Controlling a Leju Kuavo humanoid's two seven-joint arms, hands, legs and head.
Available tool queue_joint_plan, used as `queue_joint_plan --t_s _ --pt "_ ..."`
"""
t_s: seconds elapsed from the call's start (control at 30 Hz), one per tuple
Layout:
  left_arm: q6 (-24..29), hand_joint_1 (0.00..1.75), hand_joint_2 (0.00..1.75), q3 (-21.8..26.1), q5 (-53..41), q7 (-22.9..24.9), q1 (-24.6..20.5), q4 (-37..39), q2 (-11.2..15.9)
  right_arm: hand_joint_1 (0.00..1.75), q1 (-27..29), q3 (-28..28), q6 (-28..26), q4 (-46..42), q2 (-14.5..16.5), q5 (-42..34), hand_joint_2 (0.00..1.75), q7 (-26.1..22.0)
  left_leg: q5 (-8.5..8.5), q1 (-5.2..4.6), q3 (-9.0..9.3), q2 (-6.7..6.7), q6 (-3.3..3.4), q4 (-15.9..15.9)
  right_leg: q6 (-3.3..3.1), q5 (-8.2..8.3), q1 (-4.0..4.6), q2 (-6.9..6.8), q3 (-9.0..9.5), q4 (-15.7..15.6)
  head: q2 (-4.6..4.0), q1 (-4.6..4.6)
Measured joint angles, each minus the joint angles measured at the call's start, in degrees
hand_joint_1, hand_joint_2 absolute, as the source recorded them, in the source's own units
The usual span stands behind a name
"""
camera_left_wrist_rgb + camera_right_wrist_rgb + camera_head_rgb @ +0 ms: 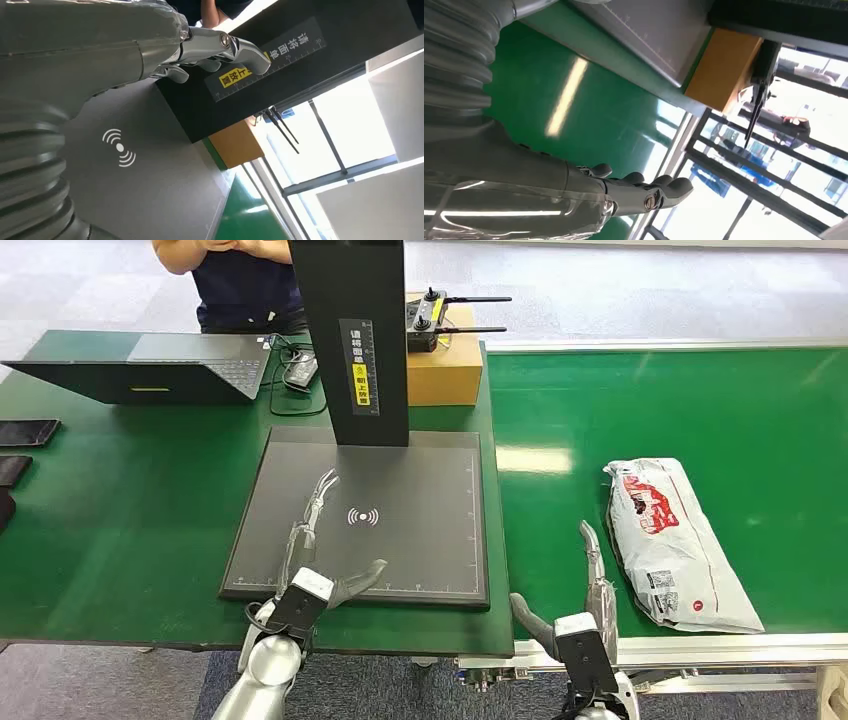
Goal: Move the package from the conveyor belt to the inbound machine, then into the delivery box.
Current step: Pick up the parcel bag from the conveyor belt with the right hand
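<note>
Currently the package (pixel 675 540), a white poly bag w/ red print and a label, lies flat on the green conveyor belt (pixel 720 410), just beside the right hand (pixel 585 605) on its outer side, not touching it. Right hand is over the belt's near edge, fingers extended and apart, thumb out, holding nothing; left hand (pixel 315 555) is likewise spread and empty, over the near part of the inbound machine (pixel 420 470) scan plate, approx. beside the wireless symbol (pixel 362 516). Beyond: black post (pixel 355 330), cardboard box (pixel 445 370) w/ an antenna controller (pixel 430 315), laptop (pixel 150 365), and a person (pixel 240 280) at the table's far side.
</note>
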Motion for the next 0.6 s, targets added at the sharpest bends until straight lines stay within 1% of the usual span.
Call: queue_joint_plan --t_s 0.13,0.23,0.33,0.47,0.6 --pt "-0.04 0.00 1.75 -0.02 -0.10 0.39 -0.05 0.22 -0.06 0.00 0.90 -0.03 -1.69 -0.80 -0.67 1.22 1.75 0.55 0.00 0.00 0.00 0.00 0.00 0.00 0.00 0.00 0.00 0.00 0.00 0.00 0.00 0.00" --pt "-0.13 0.00 1.75 -0.06 -0.76 1.13 0.05 0.25 -0.18 0.00 0.97 -0.40 -3.42 -1.27 -1.53 3.43 1.75 2.26 0.00 0.00 0.00 0.00 0.00 0.00 0.00 0.00 0.00 0.00 0.01 0.00 0.00 0.00" --pt "-0.11 0.00 1.75 -0.08 -1.33 1.83 0.51 0.00 -0.29 0.00 0.24 -1.23 -3.59 -1.11 -2.83 4.17 1.75 3.55 0.00 0.00 -0.01 0.00 0.00 0.00 0.00 0.00 -0.01 0.00 0.01 0.00 0.00 0.01" --pt "0.07 0.00 1.75 -0.08 -1.77 2.54 1.51 -0.98 -0.31 0.00 -2.28 -2.92 -2.52 0.70 -4.69 3.35 1.75 4.27 0.00 -0.01 0.00 0.00 0.00 0.00 0.03 0.02 -0.01 0.01 0.02 0.00 0.00 0.00" --pt "0.17 0.00 1.75 -0.15 -2.49 3.40 2.72 -2.63 -0.32 0.00 -6.58 -5.26 -0.77 5.30 -7.04 1.17 1.75 4.33 0.01 -0.01 0.00 0.00 0.01 0.02 0.06 0.05 -0.01 0.01 0.03 0.00 0.00 0.00"
